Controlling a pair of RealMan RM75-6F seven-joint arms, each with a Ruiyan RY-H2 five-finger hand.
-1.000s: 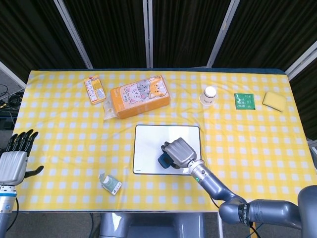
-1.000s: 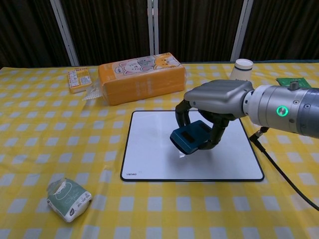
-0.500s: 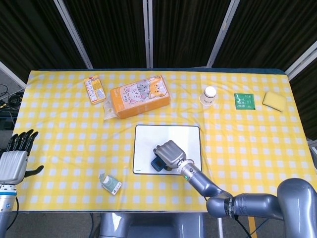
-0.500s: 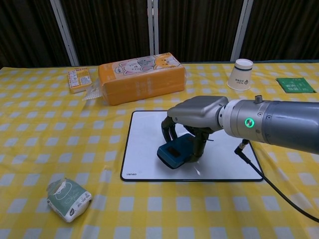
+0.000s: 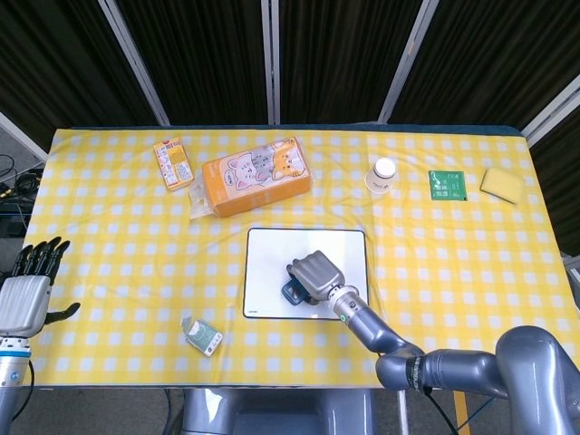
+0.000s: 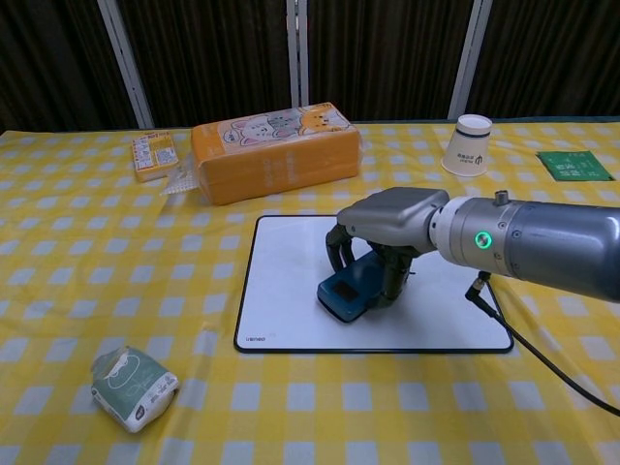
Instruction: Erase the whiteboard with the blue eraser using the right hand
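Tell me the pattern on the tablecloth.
Yellow and white checks on the tablecloth, clearest in the chest view.

Head view overhead; chest view low, frontal, nearer; shared whiteboard (image 5: 306, 273)

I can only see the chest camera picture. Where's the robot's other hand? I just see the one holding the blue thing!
Observer: The left hand is over the table's left edge, raised above it, holding nothing, with its fingers apart. Only the head view shows it.
Child: Is there more stuff on the table I can't see?
Observer: Yes, a yellow sponge lies at the far right corner, just past the green card.
Child: Is the blue thing really on the board?
Observer: From above, the blue eraser in the right hand sits over the lower middle of the whiteboard, inside its black border.
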